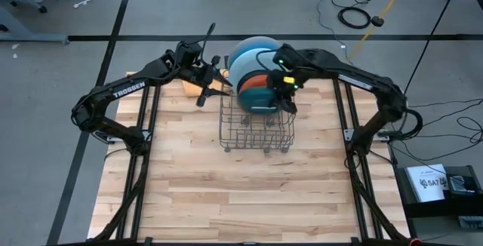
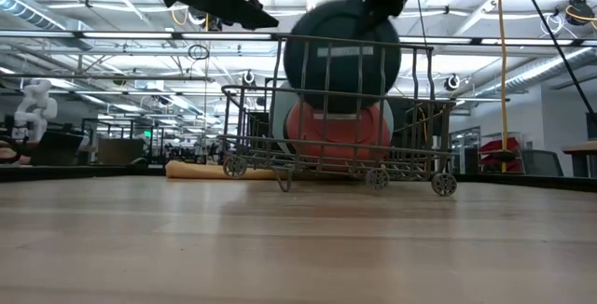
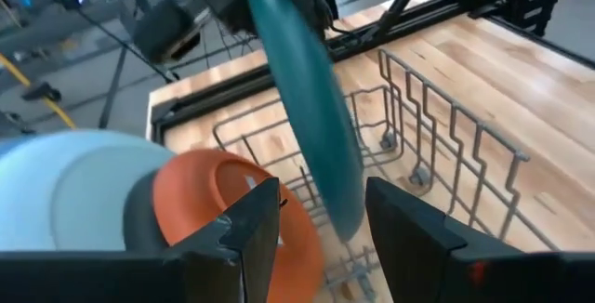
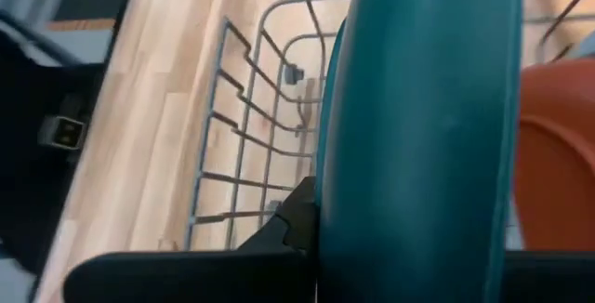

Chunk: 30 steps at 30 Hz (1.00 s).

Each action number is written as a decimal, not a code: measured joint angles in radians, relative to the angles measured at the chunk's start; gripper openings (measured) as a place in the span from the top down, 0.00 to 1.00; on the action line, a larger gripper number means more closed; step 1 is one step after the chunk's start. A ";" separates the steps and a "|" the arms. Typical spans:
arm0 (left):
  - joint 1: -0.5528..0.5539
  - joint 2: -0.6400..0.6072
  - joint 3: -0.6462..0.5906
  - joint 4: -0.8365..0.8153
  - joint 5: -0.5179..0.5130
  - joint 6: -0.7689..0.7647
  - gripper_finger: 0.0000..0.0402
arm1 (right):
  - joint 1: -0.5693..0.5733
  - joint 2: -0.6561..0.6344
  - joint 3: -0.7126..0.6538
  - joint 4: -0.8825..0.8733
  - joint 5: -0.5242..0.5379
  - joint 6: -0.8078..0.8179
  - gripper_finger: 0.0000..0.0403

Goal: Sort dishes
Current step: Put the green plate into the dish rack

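One plate in hand: right gripper [image 1: 285,87] is clamped on the dark teal plate [image 2: 341,54] upright over the wire rack [image 1: 256,129], left gripper [image 3: 321,224] gaping empty beside it; next, lower it into a slot ahead of the orange plate [image 2: 338,131].

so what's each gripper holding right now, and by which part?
Right gripper is shut on the teal plate, pinching its upper rim above the rack. Left gripper is open and holds nothing.

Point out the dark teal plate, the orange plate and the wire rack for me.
Dark teal plate [image 2: 341,57], low view, centre of its face.
Orange plate [image 2: 338,132], low view, middle of its face behind the bars.
Wire rack [image 1: 256,134], high view, its base grid.
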 joint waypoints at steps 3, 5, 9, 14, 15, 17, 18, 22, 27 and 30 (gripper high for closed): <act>0.006 0.000 0.000 -0.035 0.000 -0.028 0.59 | -0.038 0.052 0.000 -0.020 -0.093 -0.027 0.93; 0.008 0.000 0.000 -0.068 0.001 -0.029 0.59 | -0.060 0.078 0.000 -0.040 -0.147 -0.050 0.93; 0.008 0.000 -0.003 -0.111 0.002 -0.029 0.59 | -0.090 0.106 0.000 -0.053 -0.206 -0.074 0.93; 0.008 0.000 -0.024 -0.098 0.025 -0.028 0.59 | -0.116 0.140 0.000 -0.056 -0.207 -0.081 0.93; 0.008 0.000 -0.029 -0.095 0.033 -0.028 0.59 | -0.120 0.146 0.000 -0.058 -0.216 -0.084 0.93; 0.008 0.000 -0.038 -0.096 0.040 -0.028 0.59 | -0.126 0.155 0.000 -0.063 -0.233 -0.095 0.93; 0.008 0.000 -0.041 -0.096 0.042 -0.028 0.59 | -0.126 0.159 0.000 -0.065 -0.232 -0.097 0.93; 0.008 0.000 -0.044 -0.098 0.045 -0.028 0.59 | -0.129 0.176 0.000 -0.072 -0.230 -0.108 0.93; 0.008 0.000 -0.044 -0.097 0.055 -0.028 0.59 | -0.128 0.197 0.000 -0.081 -0.230 -0.120 0.93; 0.008 0.000 -0.044 -0.097 0.055 -0.028 0.59 | -0.129 0.211 0.001 -0.080 -0.226 -0.126 0.93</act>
